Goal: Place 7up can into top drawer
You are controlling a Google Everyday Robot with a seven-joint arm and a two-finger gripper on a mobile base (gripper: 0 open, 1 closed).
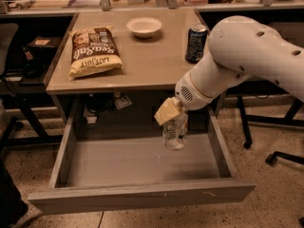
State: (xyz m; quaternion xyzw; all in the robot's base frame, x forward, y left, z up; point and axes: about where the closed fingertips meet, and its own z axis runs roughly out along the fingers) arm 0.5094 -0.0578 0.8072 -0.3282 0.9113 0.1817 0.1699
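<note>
The pincer [174, 121], pinching the upright 7up can [175, 137] by its upper part, holds it directly beneath itself inside the open top drawer [142, 194], right of centre, below the worktop [147, 61] edge.

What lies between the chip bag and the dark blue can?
In the camera view, bare tabletop; the white bowl sits just behind that line. The tool, lower down, grips the 7up can over the top drawer.
</note>
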